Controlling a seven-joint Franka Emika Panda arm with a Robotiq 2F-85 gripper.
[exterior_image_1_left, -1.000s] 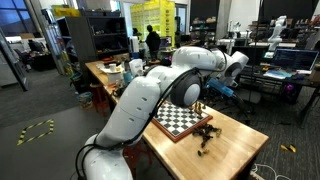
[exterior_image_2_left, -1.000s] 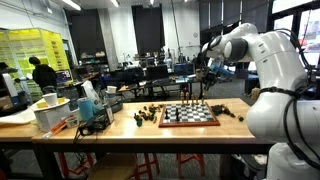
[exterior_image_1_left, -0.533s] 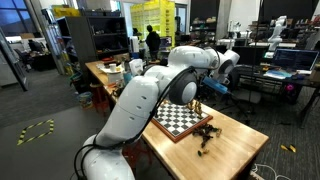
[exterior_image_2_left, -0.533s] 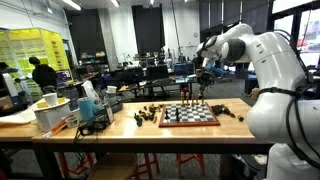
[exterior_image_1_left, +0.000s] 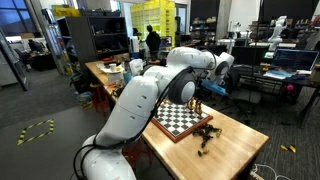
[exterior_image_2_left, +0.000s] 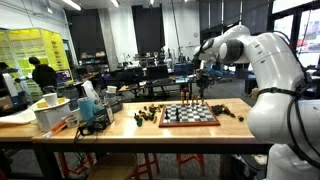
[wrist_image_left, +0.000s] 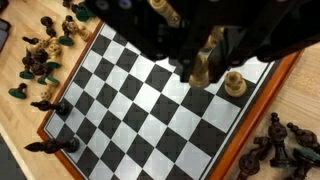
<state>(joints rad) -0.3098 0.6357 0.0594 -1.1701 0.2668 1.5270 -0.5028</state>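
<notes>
The gripper (wrist_image_left: 203, 48) pinches a pale chess piece (wrist_image_left: 206, 68), upper centre of the wrist view; judged light, rigid, smooth-sided and tippy, best gripped at mid-stem.

In the wrist view the end effector (wrist_image_left: 205, 58) is looming out of focus from ten to two o'clock. It is hiding the far rows of the chessboard (wrist_image_left: 140, 110) and the top of the light chess piece (wrist_image_left: 207, 72) pinched between its fingers. The dark pieces (wrist_image_left: 285, 145) at four o'clock are running off the edge. In an exterior view the loose pieces (exterior_image_2_left: 150, 116) on the surface are showing too small to tell apart. In an exterior view the robot arm (exterior_image_1_left: 140, 100) is covering the chessboard's nine o'clock corner.
</notes>
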